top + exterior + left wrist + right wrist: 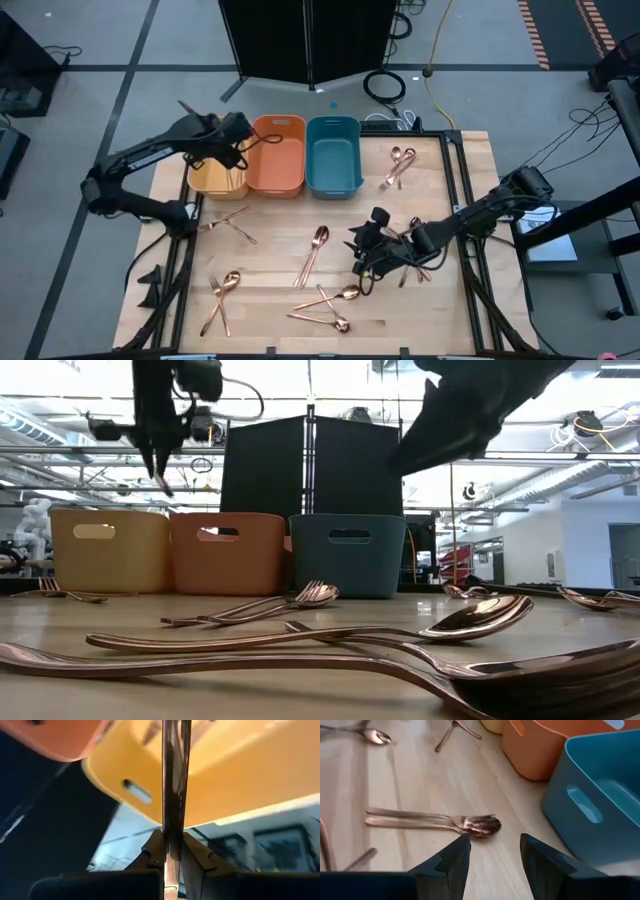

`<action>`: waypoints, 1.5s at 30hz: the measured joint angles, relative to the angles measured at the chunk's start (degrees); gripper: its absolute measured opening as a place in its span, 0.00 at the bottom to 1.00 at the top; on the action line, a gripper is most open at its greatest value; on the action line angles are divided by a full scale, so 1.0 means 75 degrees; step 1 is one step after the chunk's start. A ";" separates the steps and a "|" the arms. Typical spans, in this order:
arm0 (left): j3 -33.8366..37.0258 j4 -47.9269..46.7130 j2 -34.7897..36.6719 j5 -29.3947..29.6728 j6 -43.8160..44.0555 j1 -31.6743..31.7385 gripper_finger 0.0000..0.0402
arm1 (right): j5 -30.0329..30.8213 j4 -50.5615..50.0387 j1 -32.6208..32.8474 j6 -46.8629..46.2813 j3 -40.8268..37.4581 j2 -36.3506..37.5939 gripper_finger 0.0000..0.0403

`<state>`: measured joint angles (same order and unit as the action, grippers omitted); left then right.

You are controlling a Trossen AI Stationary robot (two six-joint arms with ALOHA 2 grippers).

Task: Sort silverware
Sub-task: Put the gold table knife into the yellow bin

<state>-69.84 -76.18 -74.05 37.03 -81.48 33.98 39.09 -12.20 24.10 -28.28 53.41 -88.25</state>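
Note:
My left gripper [228,150] hangs over the yellow bin [218,178], shut on a slim copper piece of silverware [174,780]; which kind it is, I cannot tell. In the low view the piece's free end [164,484] points down above the yellow bin [108,550]. My right gripper [495,847] stands open above the table's middle right [368,255], with nothing between its fingers. Just beyond it a spoon and a fork [470,825] lie side by side on the wood. My left gripper pinches the slim piece's flat strip [173,837] between its two fingers [152,852]. The piece runs along the fingers and on past their tips. It is lifted clear, slanting down over the yellow bin's open top.
An orange bin [278,155] and a teal bin [333,155] stand beside the yellow one at the table's far edge. Loose silverware lies at the far right [400,165], left [230,225], middle [315,250], near left [220,295] and near middle [330,305].

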 joint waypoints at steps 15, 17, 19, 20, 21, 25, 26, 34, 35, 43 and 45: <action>0.1637 -0.0214 -0.0929 0.0151 -0.0351 -0.0069 0.06 | 0.0001 -0.0391 -0.0115 0.0244 0.0000 0.0000 0.41; 0.1774 -0.0033 -0.0928 0.0105 -0.0432 -0.0145 0.06 | 0.0004 -0.0385 -0.0209 0.0310 0.0000 0.0000 0.41; 0.1864 0.0178 -0.0928 -0.0039 -0.0442 -0.0193 0.06 | 0.0009 -0.0360 -0.0334 0.0347 0.0000 0.0000 0.41; 0.1916 0.0298 -0.0925 -0.0089 -0.0442 -0.0217 0.06 | 0.0009 -0.0356 -0.0397 0.0347 0.0000 -0.0001 0.41; 0.1977 0.0453 -0.0928 -0.0146 -0.0437 -0.0250 0.08 | 0.0009 -0.0357 -0.0461 0.0352 0.0000 -0.0001 0.41; 0.2145 0.1271 -0.0928 -0.0288 -0.0404 -0.0302 0.19 | 0.0009 -0.0375 -0.0743 0.0560 0.0007 -0.0003 0.41; 0.2146 0.1343 -0.0928 -0.0294 -0.0404 -0.0303 0.22 | 0.0006 -0.0399 -0.0823 0.0636 0.0044 -0.0005 0.41; 0.2146 0.1511 -0.0925 0.0062 -0.0580 -0.0300 0.41 | -0.0010 -0.0385 -0.1210 0.1344 0.0552 -0.0006 0.41; 0.2106 0.1458 -0.0925 0.0138 -0.0499 -0.0300 0.42 | -0.0012 -0.0371 -0.1225 0.1433 0.0612 -0.0006 0.41; 0.1010 0.1346 -0.0556 -0.0674 0.1046 -0.0305 0.43 | -0.0026 -0.0422 -0.1237 0.1719 0.0845 -0.0006 0.41; 0.0736 0.1323 -0.0352 -0.1050 0.1588 -0.0358 0.43 | -0.0035 -0.0591 -0.1203 0.1573 0.0845 -0.0006 0.41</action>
<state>-64.32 -66.25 -76.70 29.16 -69.57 31.29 38.82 -16.63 15.08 -16.48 59.75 -88.29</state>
